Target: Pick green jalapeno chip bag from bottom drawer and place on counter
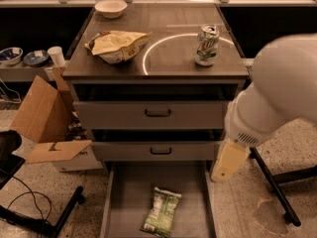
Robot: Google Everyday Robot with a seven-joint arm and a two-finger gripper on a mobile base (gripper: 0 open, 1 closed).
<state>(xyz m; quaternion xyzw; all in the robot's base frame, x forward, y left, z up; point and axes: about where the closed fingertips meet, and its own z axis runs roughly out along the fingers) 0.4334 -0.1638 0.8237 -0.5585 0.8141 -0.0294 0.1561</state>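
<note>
The green jalapeno chip bag [161, 210] lies flat on the grey floor of the open bottom drawer [126, 197], near its front middle. The counter [168, 48] above it bears a thin bright ring [148, 53]. Only my white arm [277, 93] shows, at the right, with its cream-coloured gripper [229, 161] hanging down beside the drawer's right edge, above and to the right of the bag. My gripper is open.
On the counter are a tan-yellow bag [118, 44], a soda can [207, 44] and a white bowl [111, 7]. The two upper drawers [157, 114] stand slightly open. A cardboard box [47, 118] stands at the left, and chair legs [275, 182] at the right.
</note>
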